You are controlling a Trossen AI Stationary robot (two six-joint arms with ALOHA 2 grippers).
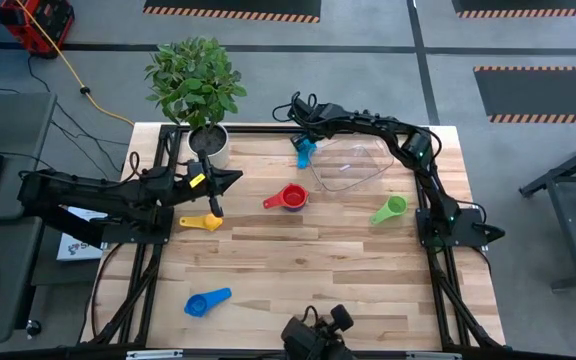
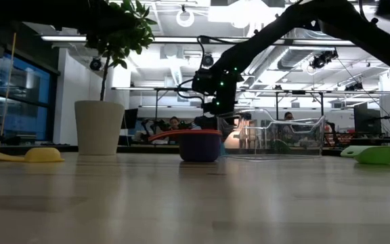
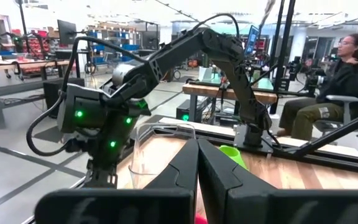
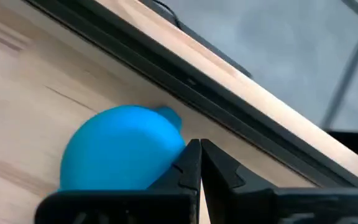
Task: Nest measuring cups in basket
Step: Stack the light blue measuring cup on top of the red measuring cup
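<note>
Clear square plastic basket [image 1: 353,165] at the table's far right holds no cups.
Right gripper [image 1: 303,143] holds the light blue cup [image 1: 304,153] left of the basket. Left gripper [image 1: 230,178] closed, empty. Red cup [image 1: 290,198], handle pointing left, lies mid-table.

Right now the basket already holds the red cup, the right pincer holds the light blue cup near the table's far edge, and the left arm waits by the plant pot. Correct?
Not quite: the red cup lies on the table beside the basket, not inside it, as the high view shows. The rest stands: the right pincer holds the light blue cup, and the left pincer waits by the plant pot.
</note>
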